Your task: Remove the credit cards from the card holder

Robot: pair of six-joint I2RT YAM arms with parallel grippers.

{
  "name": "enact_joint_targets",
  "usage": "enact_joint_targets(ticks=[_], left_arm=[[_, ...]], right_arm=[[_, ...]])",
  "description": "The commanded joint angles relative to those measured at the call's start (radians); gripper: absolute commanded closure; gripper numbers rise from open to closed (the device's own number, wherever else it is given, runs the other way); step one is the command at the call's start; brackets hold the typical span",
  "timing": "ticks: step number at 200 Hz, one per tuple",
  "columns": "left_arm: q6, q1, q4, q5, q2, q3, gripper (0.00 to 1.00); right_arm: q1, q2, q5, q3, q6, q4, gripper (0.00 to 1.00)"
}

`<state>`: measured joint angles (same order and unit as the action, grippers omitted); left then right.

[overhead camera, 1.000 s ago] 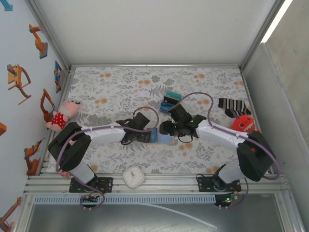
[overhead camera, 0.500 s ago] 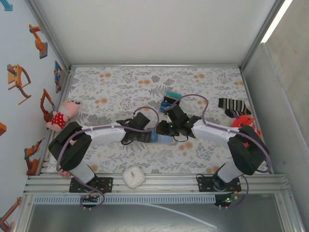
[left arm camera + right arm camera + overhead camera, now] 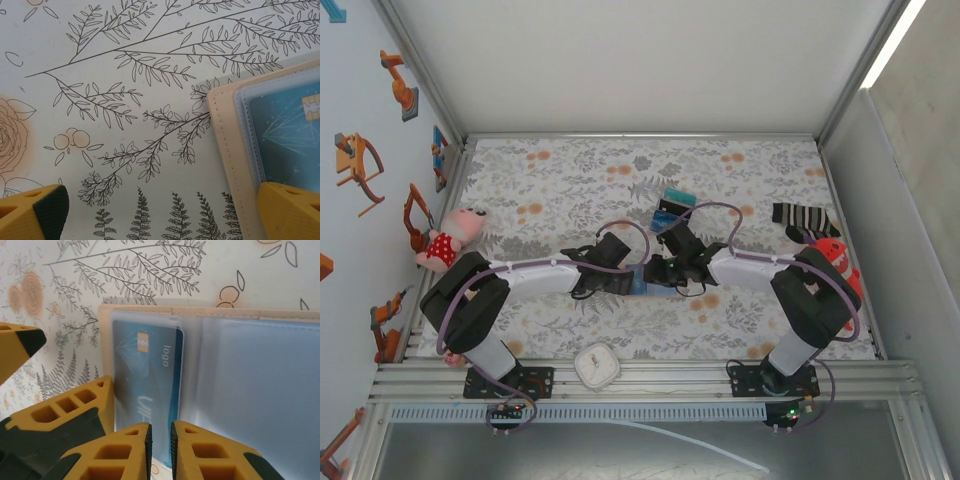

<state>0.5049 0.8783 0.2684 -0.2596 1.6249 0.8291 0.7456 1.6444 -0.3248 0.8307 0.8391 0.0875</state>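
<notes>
The card holder (image 3: 647, 285) lies open and flat at mid-table on the floral cloth (image 3: 550, 180), between the 2 arms' grippers, tan border outward and clear sleeves facing up. At far left a pink plush doll in a red dotted dress (image 3: 450, 238) sits against the table's edge, well apart from the work. The left gripper (image 3: 162, 212) hangs low over the cloth with its jaws spread wide; in the left wrist view 1 yellow finger (image 3: 35, 212) sits over bare cloth and the other lies at the holder's stitched tan edge. Whether that finger touches the edge cannot be told. Near the front rail, between the 2 bases, lies a small white square object (image 3: 597, 365). In the right wrist view, the holder's left-hand sleeve holds 1 blue card (image 3: 145, 385), with a gold chip and the word "logo" on it. The right-hand sleeve looks pale blue-grey. The right gripper (image 3: 160, 445) is poised over the card's near end, its 2 yellow fingers drawn in to a narrow slit; whether they pinch the card cannot be told. Beyond the holder, toward the back of the table, lies a teal, blue and black block (image 3: 672, 210). Farther right are a striped sock (image 3: 803, 220) and, just beside the right arm, a red toy (image 3: 828, 255).
</notes>
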Motion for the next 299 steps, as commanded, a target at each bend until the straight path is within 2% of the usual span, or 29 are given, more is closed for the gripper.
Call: enact_joint_targets(ticks=[1,59,142,248,283,299], left_arm=[[0.012,0.006,0.034,0.008,0.019,-0.003,0.03],[0.019,0.005,0.032,0.008,0.027,-0.003,0.03],[0.020,0.007,0.036,0.008,0.034,0.002,0.03],[0.018,0.010,0.041,0.007,0.038,0.005,0.03],[0.019,0.012,0.044,0.006,0.040,0.008,0.03],[0.020,0.012,0.046,0.002,0.040,0.009,0.03]], right_arm=[[-0.006,0.015,-0.006,-0.010,0.000,-0.022,0.86],[-0.007,0.038,-0.017,-0.021,-0.002,-0.047,0.91],[-0.008,0.052,-0.036,-0.024,-0.002,-0.071,0.88],[-0.014,0.071,-0.098,-0.047,0.015,-0.155,0.89],[-0.022,0.066,-0.111,-0.066,0.024,-0.185,1.00],[-0.027,0.058,-0.120,-0.077,0.030,-0.203,1.00]])
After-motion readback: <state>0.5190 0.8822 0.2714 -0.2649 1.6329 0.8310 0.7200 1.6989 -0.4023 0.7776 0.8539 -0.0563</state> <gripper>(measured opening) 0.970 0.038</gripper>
